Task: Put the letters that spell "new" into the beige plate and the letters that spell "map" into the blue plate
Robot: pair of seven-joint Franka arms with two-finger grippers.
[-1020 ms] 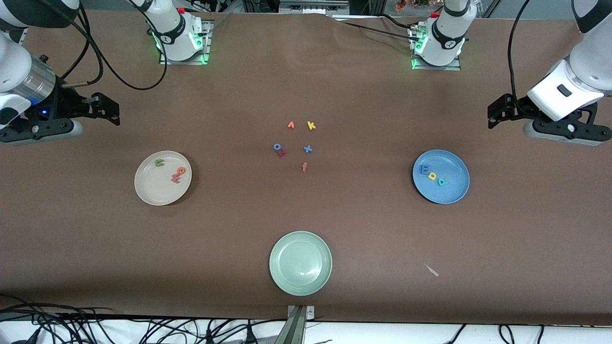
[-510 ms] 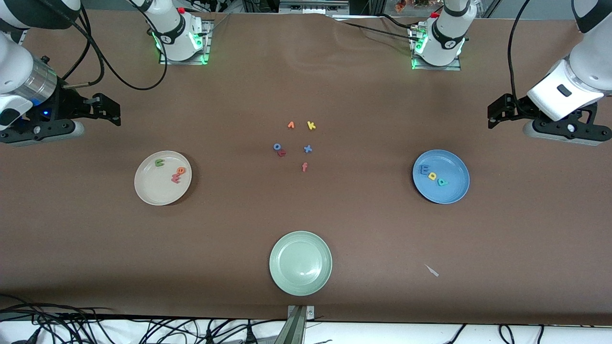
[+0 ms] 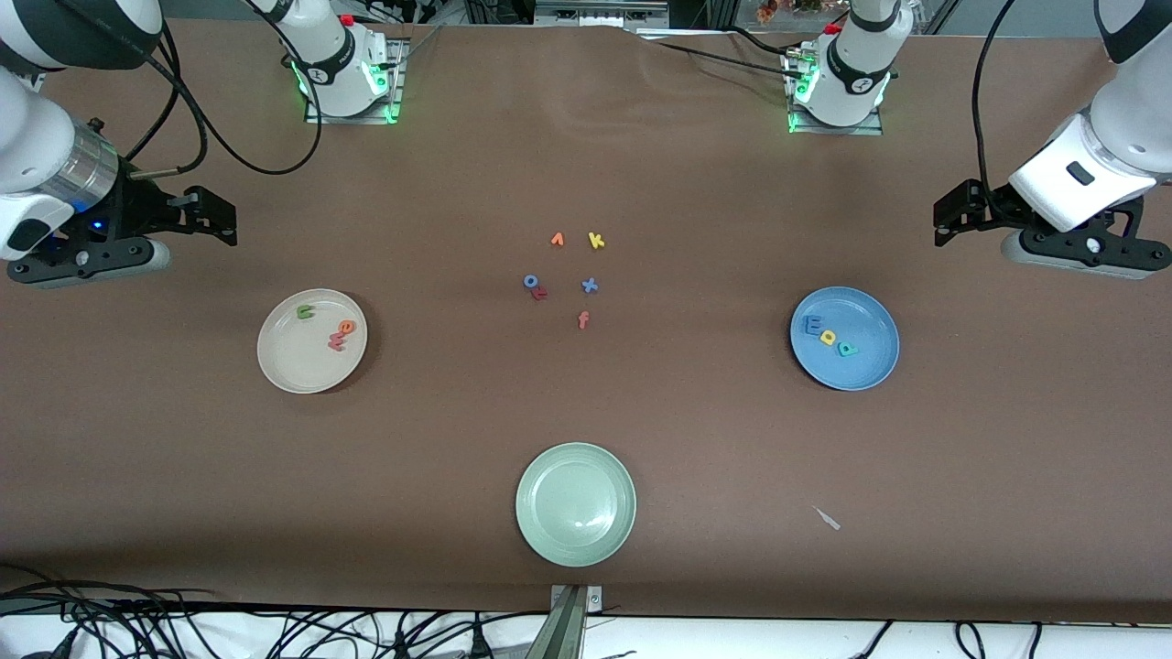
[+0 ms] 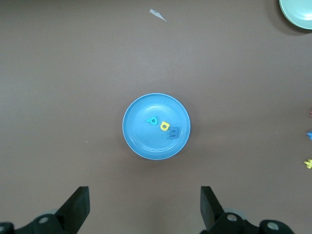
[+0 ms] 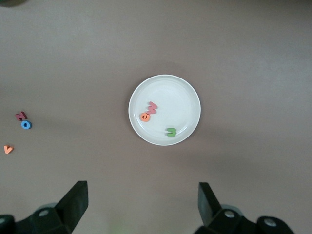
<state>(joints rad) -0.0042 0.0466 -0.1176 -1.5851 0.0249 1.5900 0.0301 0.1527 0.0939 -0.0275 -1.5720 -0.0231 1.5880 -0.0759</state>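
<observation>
n, e, w in beige plate (image 3: 293, 371), m, a, p in blue plate (image 3: 870, 371)

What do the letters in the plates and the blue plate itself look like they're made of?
The letters in the blue plate, m, a and p, look like matte foam: thick, flat-coloured, no glare. The n, e and w in the beige plate match. The blue plate looks glazed ceramic or melamine, with soft highlights.

A brown cloth (image 3: 586, 137) covers the table; black cables (image 3: 229, 631) lie tangled along its near white edge.
</observation>
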